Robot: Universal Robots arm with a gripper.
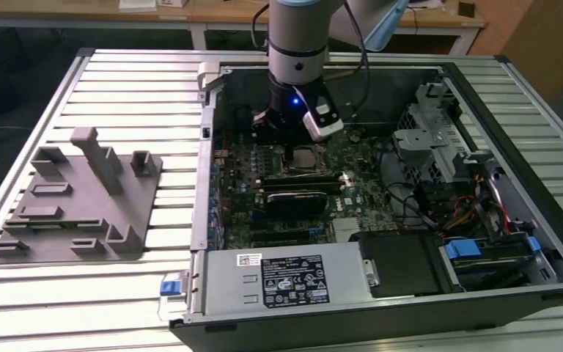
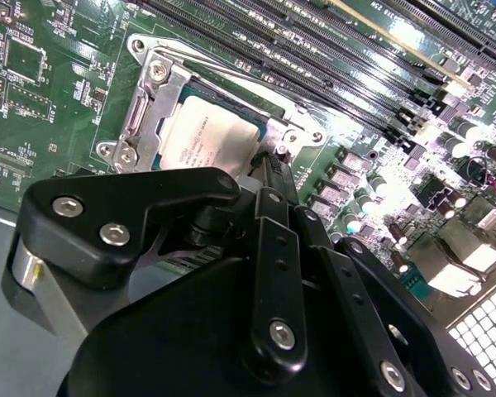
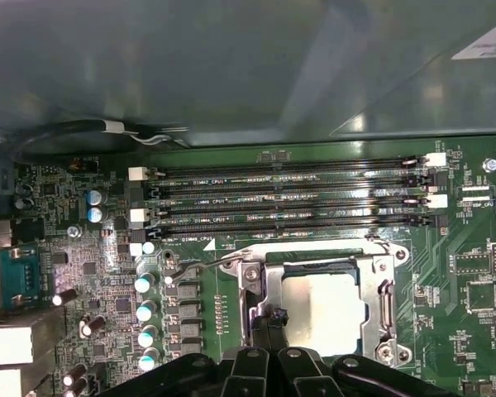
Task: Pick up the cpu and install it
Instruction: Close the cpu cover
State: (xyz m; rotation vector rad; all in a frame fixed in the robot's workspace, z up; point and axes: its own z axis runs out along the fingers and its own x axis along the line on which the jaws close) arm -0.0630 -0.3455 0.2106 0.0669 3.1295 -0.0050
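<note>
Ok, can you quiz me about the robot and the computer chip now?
1. True or false: the cpu lies inside the metal socket frame.
2. What is the gripper nearest to? A) the cpu's edge B) a blue tab C) the grey holder on the table.
3. Fill in: the motherboard is coloured ____.
Key: 1 true; 2 A; 3 green.

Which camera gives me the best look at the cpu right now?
The first wrist view: it looks almost straight down on the cpu, with its silver top nearly all visible. The second wrist view shows it slanted, with the gripper covering one side. The exterior view shows it as a small patch.
</note>
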